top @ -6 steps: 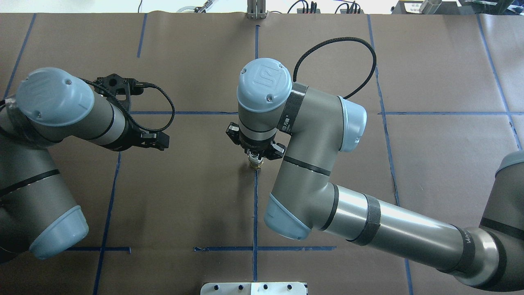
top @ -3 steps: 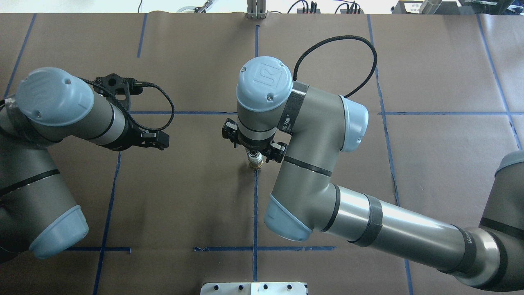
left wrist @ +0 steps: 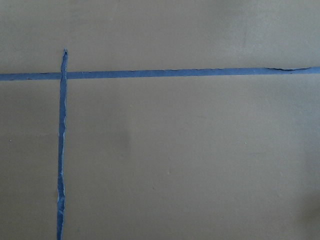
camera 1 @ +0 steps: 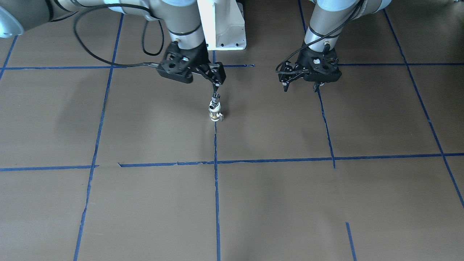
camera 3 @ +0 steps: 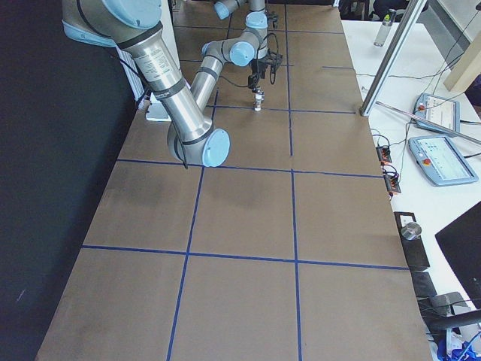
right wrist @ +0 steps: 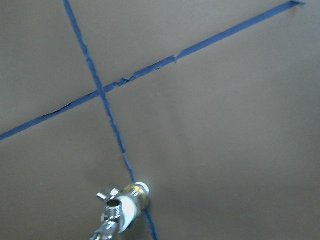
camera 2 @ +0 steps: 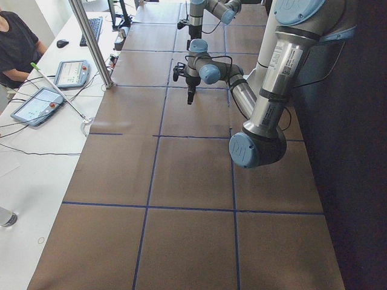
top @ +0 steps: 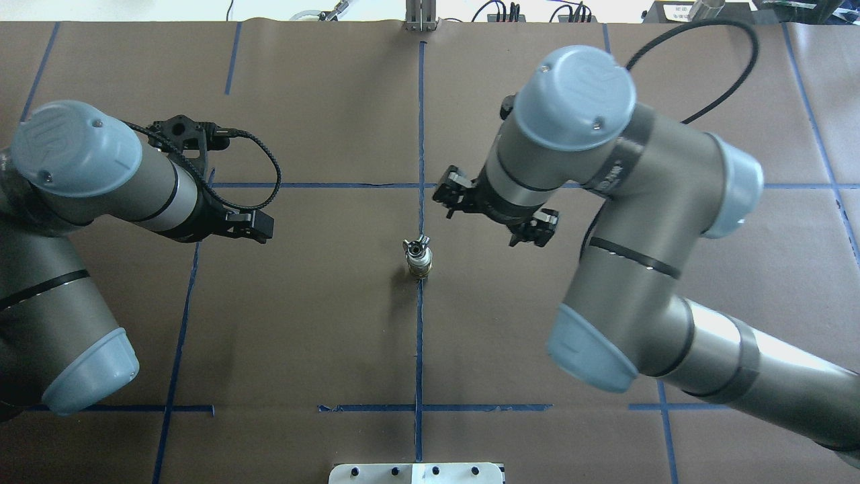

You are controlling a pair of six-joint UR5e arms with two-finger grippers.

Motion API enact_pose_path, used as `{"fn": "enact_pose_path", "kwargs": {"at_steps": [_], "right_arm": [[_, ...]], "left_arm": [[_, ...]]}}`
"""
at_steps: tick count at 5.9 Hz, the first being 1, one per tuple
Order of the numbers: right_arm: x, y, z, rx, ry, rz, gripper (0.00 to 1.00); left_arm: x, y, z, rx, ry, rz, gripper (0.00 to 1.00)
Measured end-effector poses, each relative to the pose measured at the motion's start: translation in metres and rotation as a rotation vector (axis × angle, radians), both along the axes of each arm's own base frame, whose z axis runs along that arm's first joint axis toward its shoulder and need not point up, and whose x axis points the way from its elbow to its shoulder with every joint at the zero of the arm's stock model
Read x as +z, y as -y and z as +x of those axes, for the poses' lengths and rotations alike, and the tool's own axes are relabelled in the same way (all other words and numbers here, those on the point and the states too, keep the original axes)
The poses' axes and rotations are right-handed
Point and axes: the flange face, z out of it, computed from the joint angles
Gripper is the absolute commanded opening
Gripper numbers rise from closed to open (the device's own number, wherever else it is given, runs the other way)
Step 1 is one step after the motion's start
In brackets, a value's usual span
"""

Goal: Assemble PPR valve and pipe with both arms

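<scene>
Valve: stands upright on the brown worktop, on the blue tape line that runs from the robot's edge to the operators' edge. It is about midway between the left and right edges and well away from every corner.
Pipe: small chrome piece seated on the valve's top end, so the two make one short upright stack.
Right fingers: hang higher than the stack, off to its right-edge side and not touching it. They hold nothing and are spread apart.
Stack against right fingers: lower than them, off to one side and free of them. In the right wrist view it sits at the bottom edge, on the tape line.
Right arm: reaches in from the right edge, its wrist pointing down over the middle of the worktop.
Left fingers: spread apart and empty, pointing down at bare worktop, well apart from the stack on its left-edge side.
Left arm: bent over the worktop's left half.
Left wrist view: only brown worktop and two crossing tape lines.
Pedestal: white, at the robot's edge, in line with the stack.
</scene>
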Motion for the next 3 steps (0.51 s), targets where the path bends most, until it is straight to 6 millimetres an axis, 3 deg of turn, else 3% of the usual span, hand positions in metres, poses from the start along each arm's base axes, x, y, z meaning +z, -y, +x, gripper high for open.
{"fn": "enact_pose_path", "kwargs": {"at_steps": [2,3], "right_arm": [[0.065,0.012,0.082,-0.058,-0.047,0.080,1.00],[0.095,0.026,0.119,-0.106,-0.073,0.120,1.00]], "left_arm": [[0.031,0.019,-0.040,0.070,0.022,0.016,1.00],[0.053,0.032,-0.075,0.115,0.028,0.031,1.00]]}}
